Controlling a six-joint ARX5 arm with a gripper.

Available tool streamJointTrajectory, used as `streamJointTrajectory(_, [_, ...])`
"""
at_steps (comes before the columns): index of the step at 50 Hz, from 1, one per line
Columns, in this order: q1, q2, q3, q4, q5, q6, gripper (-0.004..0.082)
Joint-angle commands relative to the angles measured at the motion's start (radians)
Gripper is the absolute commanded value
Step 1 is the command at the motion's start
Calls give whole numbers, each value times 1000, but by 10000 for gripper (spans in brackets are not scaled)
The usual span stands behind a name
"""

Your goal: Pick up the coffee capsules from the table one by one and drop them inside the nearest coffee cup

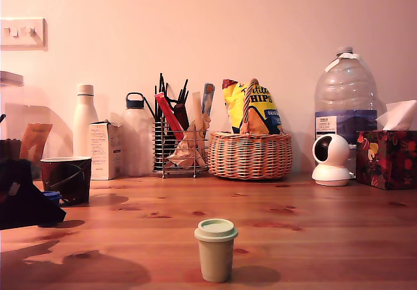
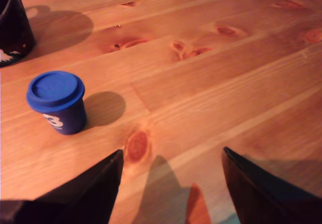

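The claw (image 2: 171,183) hangs just above the worktop (image 2: 211,83), tilted down toward the wood, its two dark fingers (image 2: 95,189) spread wide apart with nothing between them. In the exterior view the arm is a dark mass low at the worktop's left edge. Just beyond the fingers stands a blue capsule (image 2: 56,101), upright and lidded, and past it the dark cup (image 2: 12,25), upright near the same left edge. A sage-green capsule (image 1: 215,249) stands upright near the front edge, about midway along it, well apart from the cup (image 1: 66,179).
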Motion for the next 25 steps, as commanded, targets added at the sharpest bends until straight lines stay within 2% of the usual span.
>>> streamJointTrajectory(1, [4, -14, 2, 5, -5, -8, 538])
streamJointTrajectory(14, [4, -14, 2, 5, -3, -8, 538])
streamJointTrajectory(25, [19, -16, 2, 10, -6, -26, 538])
